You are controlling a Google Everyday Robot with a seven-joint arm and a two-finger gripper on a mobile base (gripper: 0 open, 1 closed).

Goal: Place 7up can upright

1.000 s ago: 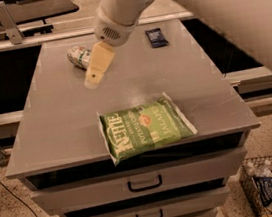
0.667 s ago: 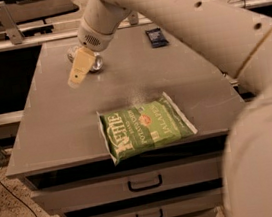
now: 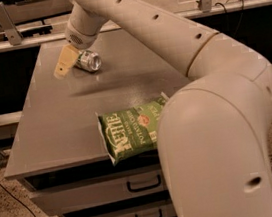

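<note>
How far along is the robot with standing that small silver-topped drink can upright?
Done: nothing yet; the small silver-topped aluminium 7up can lies on its side on the grey cabinet top. In hand: the gripper is close beside it. Left: grip and stand it upright.

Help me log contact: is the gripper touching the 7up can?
Cannot tell. In the camera view the gripper, over the far left of the table, overlaps one end of the toppled 7up can; neither contact nor gap shows plainly.

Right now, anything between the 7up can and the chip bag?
Nothing, just bare tabletop in the camera view. The can lies on its side, gripper beside it.
</note>
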